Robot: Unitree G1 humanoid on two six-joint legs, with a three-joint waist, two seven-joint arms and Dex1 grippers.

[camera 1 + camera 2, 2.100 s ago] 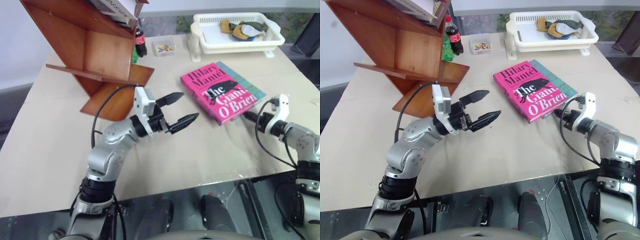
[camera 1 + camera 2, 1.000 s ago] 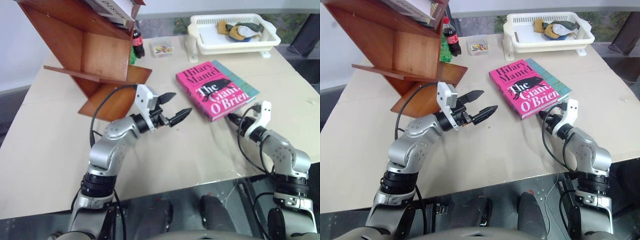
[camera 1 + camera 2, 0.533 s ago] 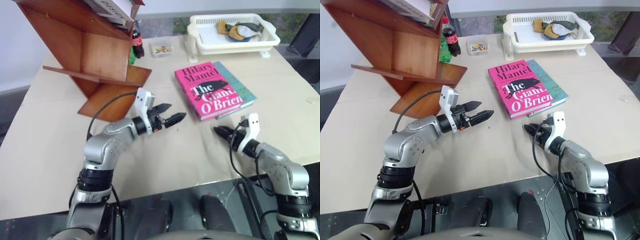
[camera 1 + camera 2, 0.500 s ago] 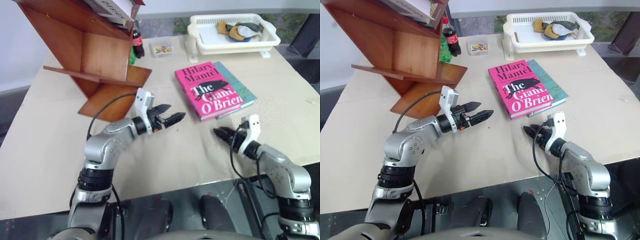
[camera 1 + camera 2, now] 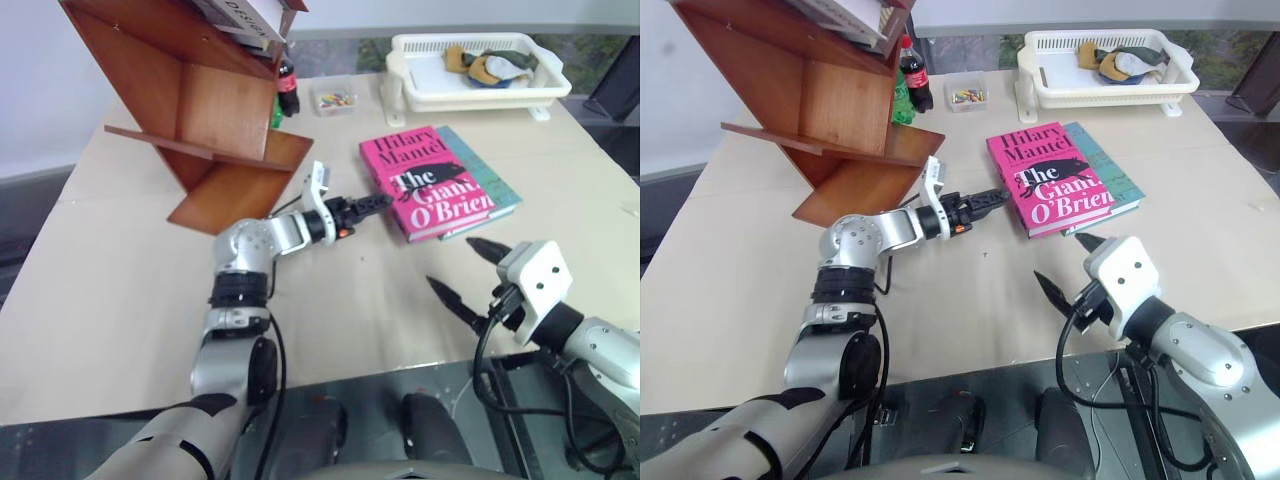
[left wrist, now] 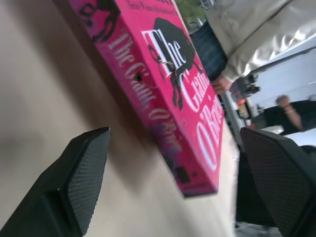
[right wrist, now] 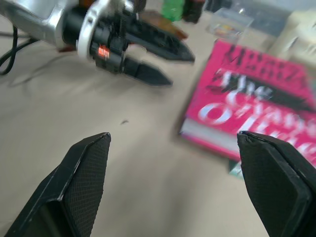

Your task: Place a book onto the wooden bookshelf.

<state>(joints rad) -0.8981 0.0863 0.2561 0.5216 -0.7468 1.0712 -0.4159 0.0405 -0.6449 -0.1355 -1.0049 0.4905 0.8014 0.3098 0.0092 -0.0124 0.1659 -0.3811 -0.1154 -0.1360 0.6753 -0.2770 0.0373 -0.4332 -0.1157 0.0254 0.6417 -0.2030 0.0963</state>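
The pink book (image 5: pixel 425 180) lies flat on the table, on top of a teal book (image 5: pixel 495 190). My left gripper (image 5: pixel 365 207) is open and is held well above the table, its tips just short of the book's left edge; in the left wrist view the book's spine (image 6: pixel 168 94) sits between the spread fingers. My right gripper (image 5: pixel 462 272) is open and raised near the table's front edge, well clear of the book (image 7: pixel 247 113). The wooden bookshelf (image 5: pixel 200 110) stands tilted at the back left, behind the left arm.
A white book (image 5: pixel 245 15) rests on the shelf's top. A cola bottle (image 5: pixel 287 85) and a small clear box (image 5: pixel 333 98) stand beside the shelf. A white basket (image 5: pixel 470 75) with cloths sits at the back right. A person in a beige jacket (image 6: pixel 256 29) stands beyond the table.
My right gripper has opened, drawn back from the book's near corner toward the table's front edge and risen. My left gripper has reached toward the book's left edge and rolled.
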